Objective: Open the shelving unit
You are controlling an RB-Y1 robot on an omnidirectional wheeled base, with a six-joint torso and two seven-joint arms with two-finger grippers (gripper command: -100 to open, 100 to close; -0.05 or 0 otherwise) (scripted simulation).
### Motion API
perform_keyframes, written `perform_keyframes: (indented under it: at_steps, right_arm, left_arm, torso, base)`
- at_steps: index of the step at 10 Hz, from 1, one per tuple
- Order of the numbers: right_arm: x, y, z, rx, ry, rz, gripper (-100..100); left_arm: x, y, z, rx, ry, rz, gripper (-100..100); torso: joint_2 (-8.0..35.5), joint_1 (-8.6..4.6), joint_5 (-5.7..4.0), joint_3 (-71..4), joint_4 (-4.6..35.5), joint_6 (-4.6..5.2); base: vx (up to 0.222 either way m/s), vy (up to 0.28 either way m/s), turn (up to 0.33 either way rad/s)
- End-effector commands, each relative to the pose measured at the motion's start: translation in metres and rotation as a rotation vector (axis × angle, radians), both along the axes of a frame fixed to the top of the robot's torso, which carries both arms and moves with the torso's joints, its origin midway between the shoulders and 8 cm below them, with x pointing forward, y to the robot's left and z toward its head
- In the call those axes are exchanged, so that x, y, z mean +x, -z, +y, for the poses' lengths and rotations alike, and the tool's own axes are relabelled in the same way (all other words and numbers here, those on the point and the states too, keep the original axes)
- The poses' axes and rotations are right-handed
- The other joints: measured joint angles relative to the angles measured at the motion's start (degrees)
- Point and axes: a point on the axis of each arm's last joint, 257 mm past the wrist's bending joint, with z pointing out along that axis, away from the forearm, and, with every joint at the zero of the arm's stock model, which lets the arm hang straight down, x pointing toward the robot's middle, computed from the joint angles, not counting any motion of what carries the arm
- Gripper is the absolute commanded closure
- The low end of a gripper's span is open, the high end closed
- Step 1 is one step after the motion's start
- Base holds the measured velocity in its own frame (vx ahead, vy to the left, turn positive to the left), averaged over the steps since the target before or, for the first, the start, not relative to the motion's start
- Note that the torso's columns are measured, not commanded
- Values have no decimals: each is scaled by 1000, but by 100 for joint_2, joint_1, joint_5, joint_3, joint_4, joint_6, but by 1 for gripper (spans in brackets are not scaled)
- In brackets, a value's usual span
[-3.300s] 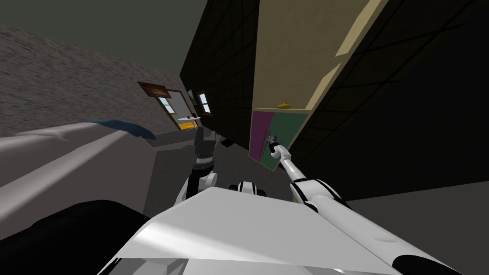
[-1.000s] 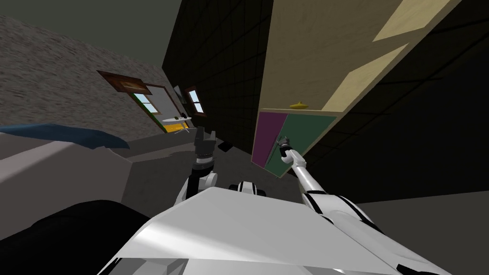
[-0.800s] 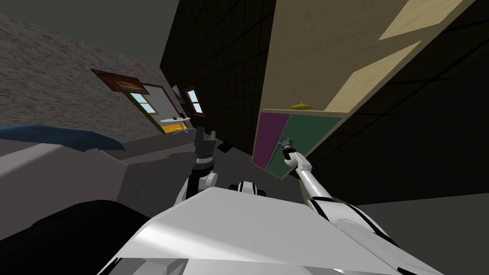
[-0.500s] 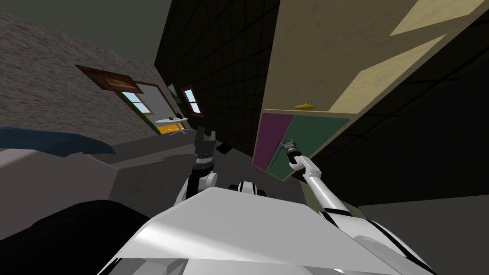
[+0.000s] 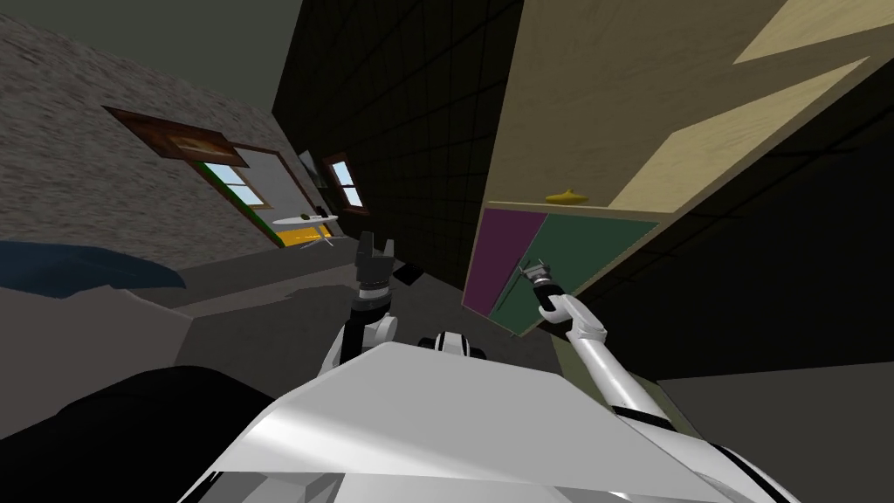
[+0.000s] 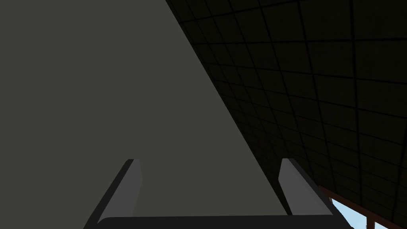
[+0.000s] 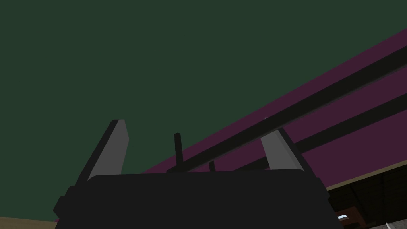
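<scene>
Head view has the tall tan shelving unit [image 5: 567, 105] against the dark tiled wall on the robot's right, its purple door [image 5: 502, 253] and green door [image 5: 581, 249] side by side low down. The right tool [image 5: 531, 272] is at the green door, fingers spread, a dark bar handle [image 7: 318, 98] passing by one finger, unclamped. The left tool [image 5: 375, 249] is raised well apart from the unit, its fingers spread too.

It was a room in a home. A framed picture [image 5: 175, 140] hung on the grey wall [image 5: 70, 113] beside a window [image 5: 229, 177]. A small round table [image 5: 304, 221] stood past a tall wooden shelving unit [image 5: 576, 105].
</scene>
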Motion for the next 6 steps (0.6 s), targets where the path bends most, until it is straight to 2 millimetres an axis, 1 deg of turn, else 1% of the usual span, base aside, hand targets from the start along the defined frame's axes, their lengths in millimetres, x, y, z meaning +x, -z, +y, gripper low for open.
perform_keyframes:
  at_steps: [1, 2, 4, 5, 6]
  right_arm:
    - [-24, -21, -26, -18, -2, -26, -100]
    - [-36, -2, -34, -20, 11, 10, -100]
    - [-36, -1, -34, -20, 12, 11, -100]
    - [-48, -24, -37, -26, -25, -26, -100]
    - [-57, -17, -38, -34, -25, -8, -100]
  left_arm:
    - [0, 0, 0, 0, 0, 0, 0]
    - [0, 0, 0, 0, 0, 0, 0]
    - [0, 0, 0, 0, 0, 0, 0]
    - [0, 0, 0, 0, 0, 0, 0]
    - [0, 0, 0, 0, 0, 0, 0]
  torso:
    - [-9, 21, 18, -6, 19, 7]
    - [-1, 39, 33, -3, 31, -8]
    - [29, -10, -7, 16, -1, -2]
    - [21, -21, -9, 11, -3, 2]
    - [15, 23, 25, 3, 20, 37]
  base:
    - [155, 138, -114]
    - [99, 63, -6]
    - [4, -10, 23]
    - [89, 84, -94]
    - [155, 114, -135]
